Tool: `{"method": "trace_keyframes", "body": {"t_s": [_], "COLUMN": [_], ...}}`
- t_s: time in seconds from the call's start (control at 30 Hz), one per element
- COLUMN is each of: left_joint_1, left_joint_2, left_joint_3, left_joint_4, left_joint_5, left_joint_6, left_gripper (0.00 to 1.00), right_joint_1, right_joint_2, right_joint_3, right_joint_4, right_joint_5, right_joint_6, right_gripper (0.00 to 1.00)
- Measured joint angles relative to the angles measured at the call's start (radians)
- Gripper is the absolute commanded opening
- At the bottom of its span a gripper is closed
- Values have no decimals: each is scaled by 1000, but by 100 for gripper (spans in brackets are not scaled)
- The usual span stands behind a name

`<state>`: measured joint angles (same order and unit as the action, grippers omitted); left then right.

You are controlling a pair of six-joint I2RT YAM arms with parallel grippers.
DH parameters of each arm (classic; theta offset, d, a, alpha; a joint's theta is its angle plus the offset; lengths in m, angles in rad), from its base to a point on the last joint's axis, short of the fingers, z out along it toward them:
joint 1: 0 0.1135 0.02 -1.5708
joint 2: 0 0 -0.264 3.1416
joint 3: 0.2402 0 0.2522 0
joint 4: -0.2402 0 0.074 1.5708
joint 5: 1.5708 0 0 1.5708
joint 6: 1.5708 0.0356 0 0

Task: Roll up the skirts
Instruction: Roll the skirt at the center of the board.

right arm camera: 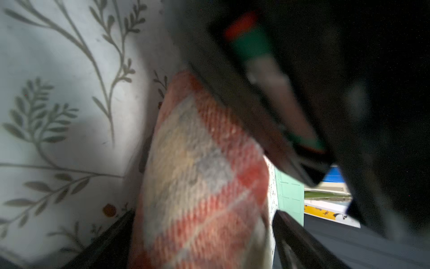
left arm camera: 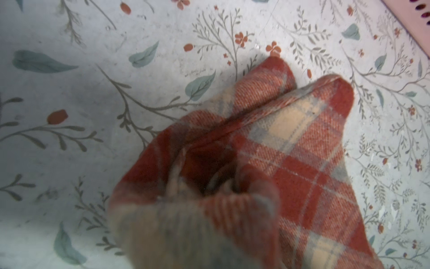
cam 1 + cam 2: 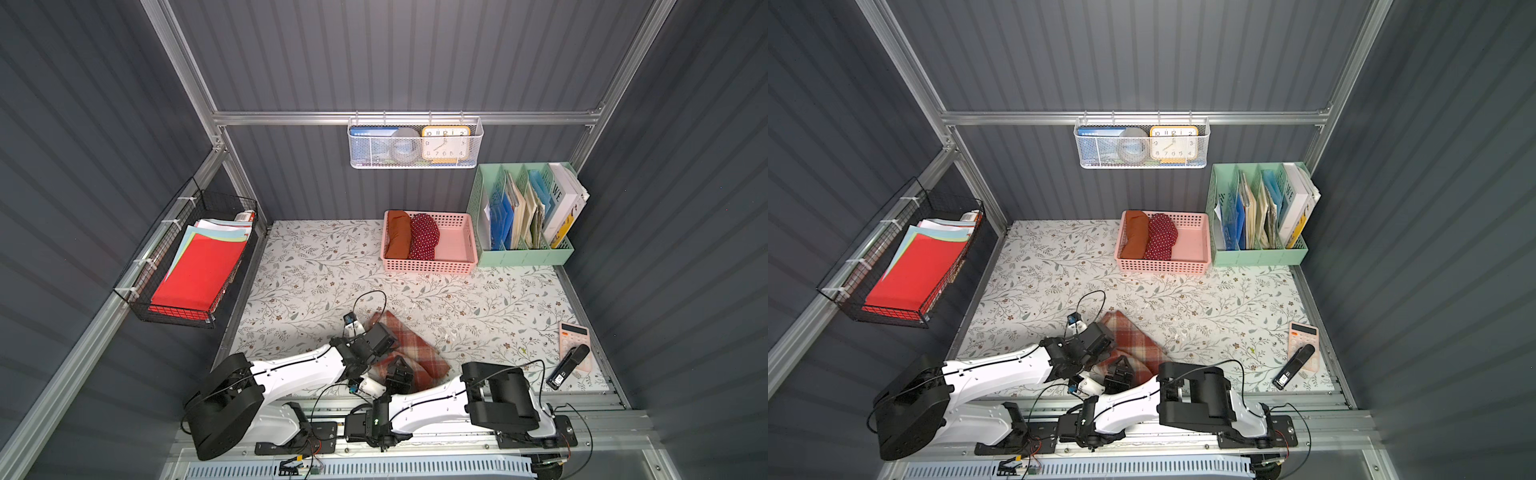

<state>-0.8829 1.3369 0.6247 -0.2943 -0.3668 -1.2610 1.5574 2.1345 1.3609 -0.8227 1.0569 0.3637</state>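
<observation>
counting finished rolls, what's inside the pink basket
The pink basket holds two rolled skirts side by side: a rust-orange skirt at one end, a polka-dot skirt beside it. The remaining floor is bare. Anything under the rolls is covered.
</observation>
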Motion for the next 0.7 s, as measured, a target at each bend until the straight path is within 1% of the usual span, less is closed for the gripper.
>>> {"method": "trace_keyframes", "body": {"t_s": [0.13,0.27,0.3,0.4,0.43,0.47,0.5,0.53,0.57,0.6,0.7], "left_joint_1": [6,12,13,13,13,13,13,13,13,13,14], "left_joint_2": [0,0,0,-1,-2,-6,-13,-19,-27,-35,-63], "left_joint_3": [0,0,0,0,-1,-4,-9,-13,-17,-21,-31], "left_joint_4": [11,23,26,43,48,53,61,68,72,74,76], "left_joint_5": [-2,-8,-10,-12,-11,-11,-11,-11,-10,-10,-11], "left_joint_6": [0,0,0,-1,-3,-7,-10,-14,-18,-23,-30], "left_gripper": [0,0,0,0,0,0,0,0,0,0,1], "right_joint_1": [-2,-2,-2,-4,-5,-6,-6,-7,-7,-7,-7], "right_joint_2": [27,62,70,82,82,82,80,78,74,69,63], "right_joint_3": [21,52,59,63,62,59,55,48,41,34,28], "right_joint_4": [-29,-82,-96,-117,-119,-120,-119,-112,-105,-98,-82], "right_joint_5": [14,38,45,56,57,59,62,64,68,70,78], "right_joint_6": [61,132,152,194,203,207,211,214,216,217,216], "right_gripper": [75,67,63,55,48,37,32,31,26,18,9]}}
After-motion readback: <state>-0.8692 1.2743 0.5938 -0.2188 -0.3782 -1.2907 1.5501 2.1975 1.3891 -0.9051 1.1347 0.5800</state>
